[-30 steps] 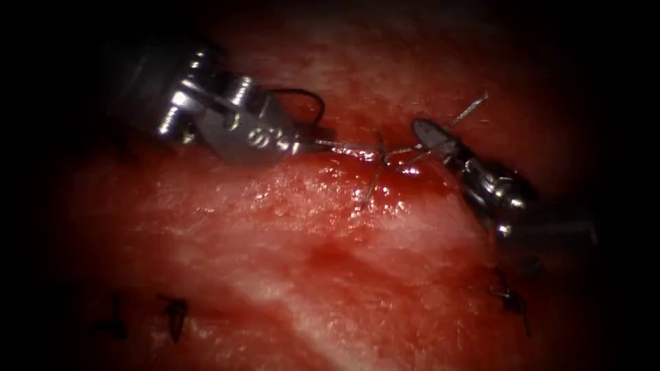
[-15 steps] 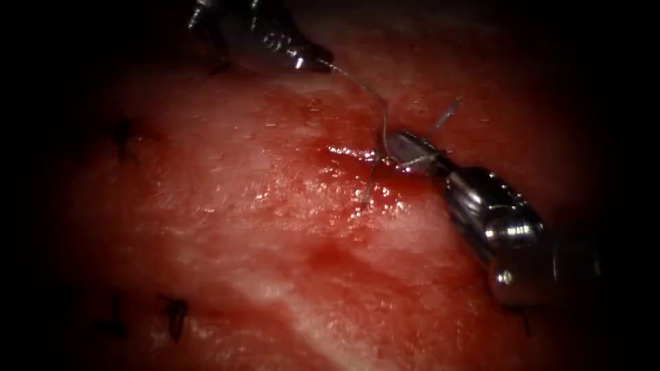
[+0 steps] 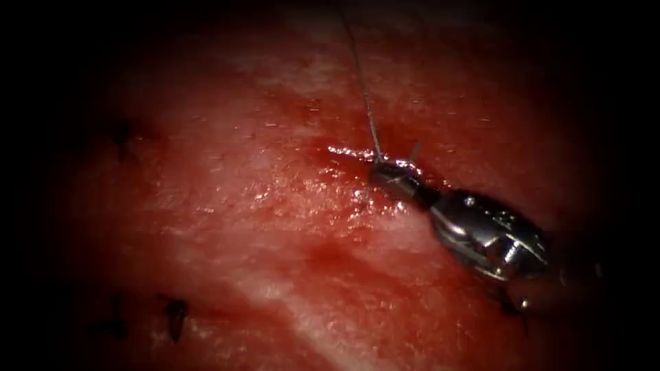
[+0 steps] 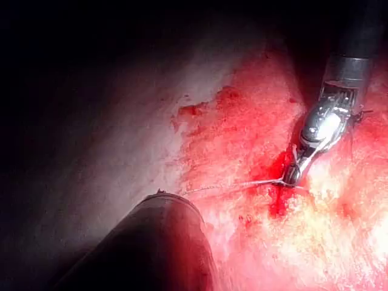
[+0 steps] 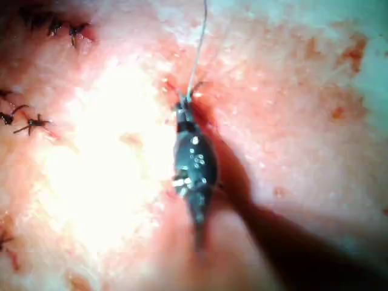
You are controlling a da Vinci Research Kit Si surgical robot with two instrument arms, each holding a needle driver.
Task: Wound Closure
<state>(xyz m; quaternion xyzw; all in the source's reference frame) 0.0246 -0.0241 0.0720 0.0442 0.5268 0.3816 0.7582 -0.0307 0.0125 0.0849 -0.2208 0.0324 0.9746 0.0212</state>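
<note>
We see the right pincer (image 3: 386,172) pressed down at the cut (image 3: 347,152) in the tissue (image 3: 275,227), its jaws together at the knot, seemingly clamped on thread to anchor it. A taut thread (image 3: 364,96) rises from there towards the upper edge, presumably held by the left tool; its pincer's state we cannot tell. We cannot find the needle. Finished stitches (image 3: 175,312) lie well apart, leaving open tissue around the cut.

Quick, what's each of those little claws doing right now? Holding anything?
Left tool: jaws hidden, cannot be told; the thread runs taut toward it.
Right tool: closed on the thread at the cut in the tissue.
</note>
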